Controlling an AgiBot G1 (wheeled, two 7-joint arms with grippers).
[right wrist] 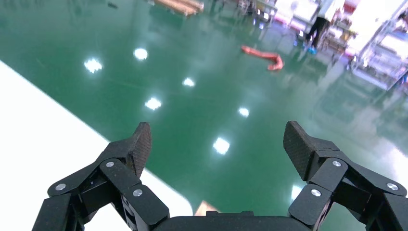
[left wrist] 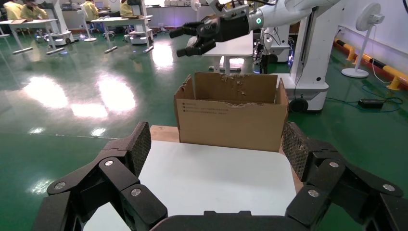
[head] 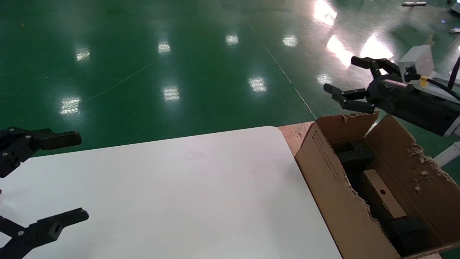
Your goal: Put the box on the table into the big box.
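Note:
The small brown box (head: 381, 199) with a round hole lies inside the big box (head: 332, 180), between black foam blocks (head: 354, 155). The big box stands off the right end of the white table (head: 179, 190) and also shows in the left wrist view (left wrist: 230, 118). My right gripper (head: 343, 77) is open and empty, in the air above the big box's far end; it also shows in the left wrist view (left wrist: 190, 41). My left gripper (head: 77, 178) is open and empty over the table's left end.
A wooden board (head: 294, 133) shows under the table's rounded corner beside the big box. Green shiny floor lies beyond the table. In the left wrist view a white robot base (left wrist: 308, 72) stands behind the big box.

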